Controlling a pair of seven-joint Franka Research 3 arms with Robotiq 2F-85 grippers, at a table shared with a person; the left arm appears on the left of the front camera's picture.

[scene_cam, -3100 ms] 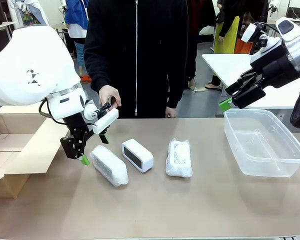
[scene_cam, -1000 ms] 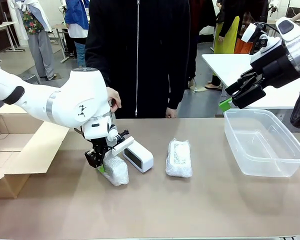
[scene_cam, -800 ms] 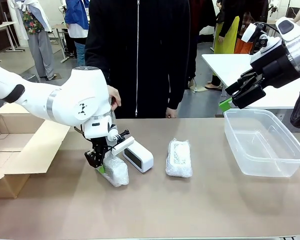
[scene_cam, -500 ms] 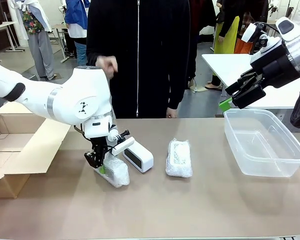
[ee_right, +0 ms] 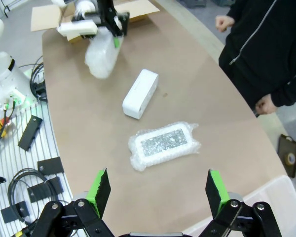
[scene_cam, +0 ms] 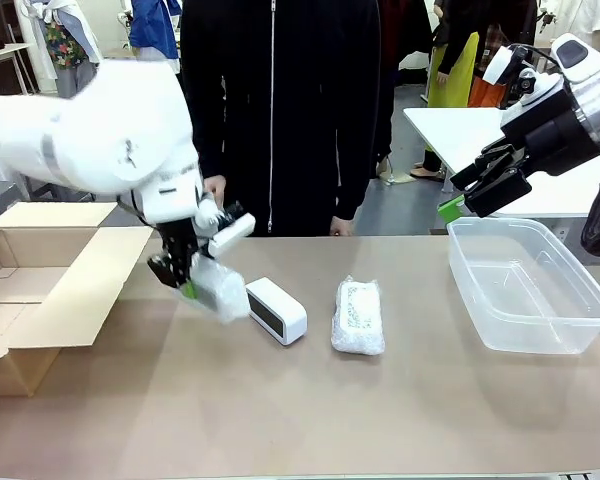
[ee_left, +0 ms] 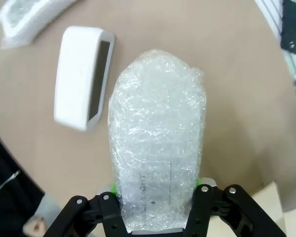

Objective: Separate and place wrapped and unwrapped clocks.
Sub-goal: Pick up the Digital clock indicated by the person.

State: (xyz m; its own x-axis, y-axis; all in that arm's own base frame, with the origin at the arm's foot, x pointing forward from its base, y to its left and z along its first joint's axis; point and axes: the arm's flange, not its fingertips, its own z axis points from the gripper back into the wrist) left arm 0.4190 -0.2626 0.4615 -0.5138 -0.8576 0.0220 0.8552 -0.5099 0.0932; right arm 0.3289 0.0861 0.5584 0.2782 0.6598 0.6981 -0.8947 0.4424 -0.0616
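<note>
Motion blur smears the left arm (scene_cam: 90, 125) and the wrapped clock (scene_cam: 218, 288) it carries in the front view. From the wrist camera the bundle's near end covers the left jaws, leaving only slivers of the green pads (ee_left: 203, 183). Print under the bubble wrap is too faint to read. A second wrapped clock (ee_left: 29, 17) is cut by that frame's top left corner; the cardboard box (scene_cam: 40, 290) runs off the front view's left edge, the right arm (scene_cam: 570, 110) off its right, the clear tub (ee_right: 274, 200) off the right wrist view's lower corner
</note>
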